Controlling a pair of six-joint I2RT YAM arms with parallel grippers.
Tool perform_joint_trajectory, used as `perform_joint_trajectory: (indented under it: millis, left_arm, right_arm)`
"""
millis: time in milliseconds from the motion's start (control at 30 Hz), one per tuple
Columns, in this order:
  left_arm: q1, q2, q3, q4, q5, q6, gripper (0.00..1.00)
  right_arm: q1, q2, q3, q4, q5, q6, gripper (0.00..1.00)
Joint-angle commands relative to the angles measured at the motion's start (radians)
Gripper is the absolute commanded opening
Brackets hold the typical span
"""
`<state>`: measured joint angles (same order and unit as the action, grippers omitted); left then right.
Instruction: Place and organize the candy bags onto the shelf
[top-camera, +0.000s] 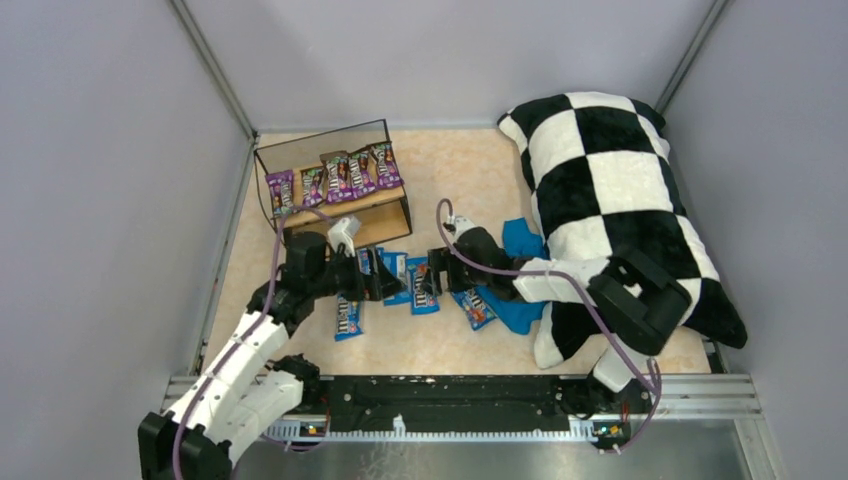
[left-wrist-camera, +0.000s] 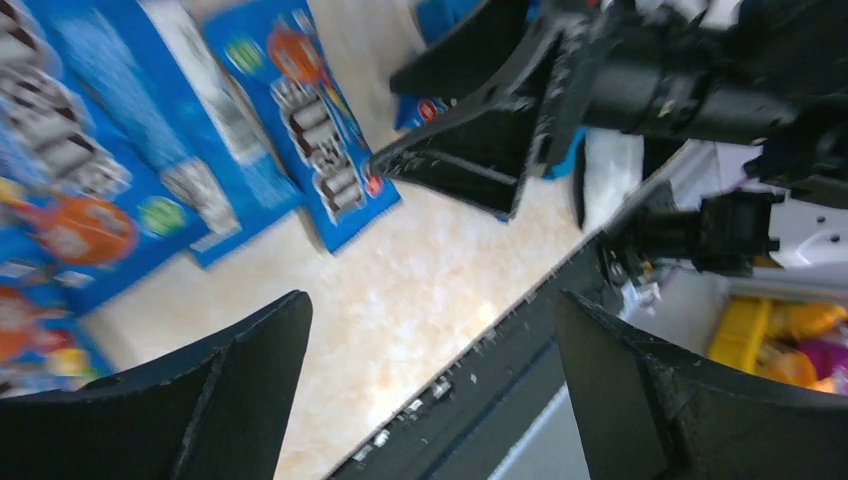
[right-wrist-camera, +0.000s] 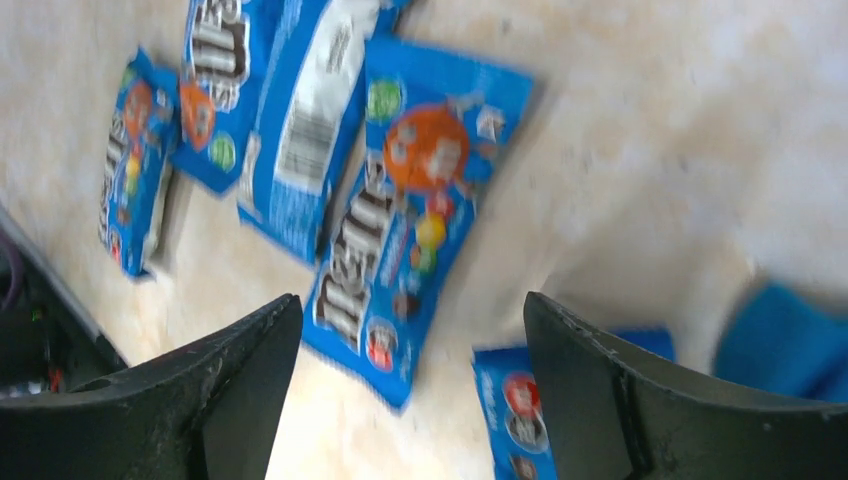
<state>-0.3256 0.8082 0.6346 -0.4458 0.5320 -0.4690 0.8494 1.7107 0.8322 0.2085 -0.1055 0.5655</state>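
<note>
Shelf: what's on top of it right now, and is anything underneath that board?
Five purple candy bags sit in a row on the shelf's wooden board. The space beneath that board is open in the top view, and no bags can be seen in it.

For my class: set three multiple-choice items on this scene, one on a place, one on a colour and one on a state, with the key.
1. Where are the purple bags?
A on the pillow; B on the shelf; C on the cloth.
2. What colour are the loose bags on the table?
A blue; B red; C green.
3. How is the left pincer?
A shut on a bag; B shut on the cloth; C open and empty.

Key: 1 B, they stand in a row on its board. 2 A, both wrist views show blue packets. 3 C, its jaws stand wide apart with nothing between.
</note>
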Motion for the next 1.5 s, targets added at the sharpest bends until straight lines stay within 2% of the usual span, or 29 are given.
perform_joint_trajectory:
  millis: [0, 133, 233, 300, 433, 600, 800, 1033, 1233, 1400, 1467]
  left_arm:
    - [-0.173, 0.007, -0.152, 0.243, -0.009, -0.284, 0.95]
    - [-0.447, -0.002, -0.258, 0.365, -0.316, -0.530, 0.85]
    - [-0.572, 0.003, -0.327, 0.415, -0.554, -0.682, 0.76]
    - [-0.607, 0.039, -0.341, 0.421, -0.651, -0.726, 0.77]
    - [-0.613, 0.204, -0.280, 0.400, -0.715, -0.719, 0.89]
    - [-0.658, 0.359, -0.126, 0.308, -0.860, -0.696, 0.87]
    - [-0.665, 0.496, 0.017, 0.247, -0.940, -0.613, 0.80]
    - [-0.664, 0.675, 0.244, 0.089, -1.025, -0.500, 0.79]
    - [-0.624, 0.774, 0.304, 0.069, -1.026, -0.451, 0.78]
    - [-0.607, 0.841, 0.326, 0.071, -1.010, -0.419, 0.86]
    - [-0.607, 0.866, 0.334, 0.057, -1.013, -0.421, 0.86]
  right_arm:
    - [0.011, -0.188, -0.149, 0.035, -0.015, -0.051, 0.82]
    - [0.011, -0.280, -0.247, 0.085, 0.005, -0.069, 0.81]
    - [0.011, -0.335, -0.301, 0.138, 0.013, -0.089, 0.80]
    - [0.011, -0.368, -0.320, 0.161, 0.029, -0.110, 0.80]
    - [0.011, -0.425, -0.313, 0.112, 0.079, -0.152, 0.80]
    - [-0.008, -0.535, -0.367, 0.105, 0.196, -0.130, 0.80]
    - [-0.041, -0.648, -0.398, 0.048, 0.342, -0.139, 0.81]
    - [-0.070, -0.694, -0.485, 0.116, 0.361, -0.112, 0.80]
    - [-0.093, -0.739, -0.533, 0.142, 0.385, -0.106, 0.80]
    - [-0.095, -0.737, -0.558, 0.181, 0.392, -0.112, 0.80]
    - [-0.095, -0.724, -0.554, 0.186, 0.390, -0.114, 0.80]
